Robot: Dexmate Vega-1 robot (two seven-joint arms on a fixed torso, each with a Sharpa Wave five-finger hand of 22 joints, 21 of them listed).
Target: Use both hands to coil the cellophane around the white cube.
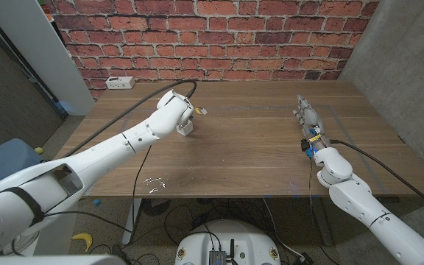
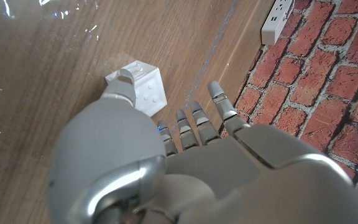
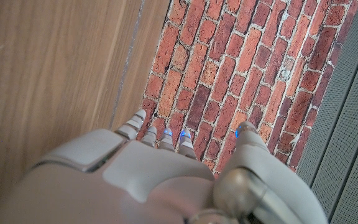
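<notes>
Wooden surface [image 1: 234, 154] in front of brick wall [image 1: 219, 33]. Clear cellophane [image 1: 153, 182] lies near the front edge, left side, well apart from the white cube [image 1: 185, 128]. Left hand [image 1: 174, 110] over the cube, thumb touching its top in the left wrist view, other fingers [image 2: 197, 124] straight, nothing gripped. Right hand [image 1: 310, 125] far right, fingers extended, empty. Power strip [image 1: 121, 82] at the back left.
</notes>
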